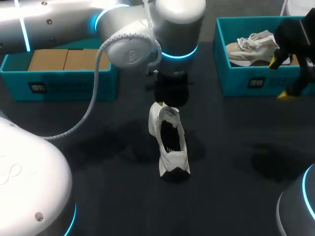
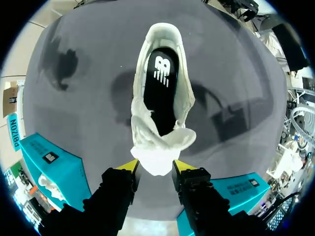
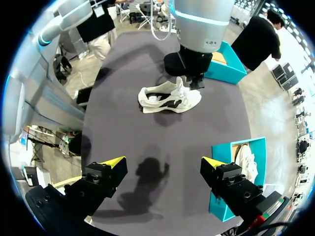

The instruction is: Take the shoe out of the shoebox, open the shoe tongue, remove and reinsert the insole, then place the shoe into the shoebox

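Note:
A white shoe (image 1: 170,142) with a black insole (image 2: 160,86) lies on the dark table in the middle. My left arm reaches in over it. My left gripper (image 2: 156,166) is at the shoe's far end in the head view, its yellow tips pressed on both sides of the white tongue (image 2: 157,157). In the right wrist view the shoe (image 3: 170,98) sits upright under my left gripper (image 3: 194,81). My right gripper (image 1: 279,77) hangs open over the right shoebox (image 1: 246,81), its fingers (image 3: 110,164) wide apart and empty.
The teal right shoebox holds a second, beige shoe (image 1: 253,46). A teal shoebox at the back left (image 1: 59,86) contains brown cardboard (image 1: 64,59). My left arm's cable (image 1: 91,105) loops down over the table left of the shoe.

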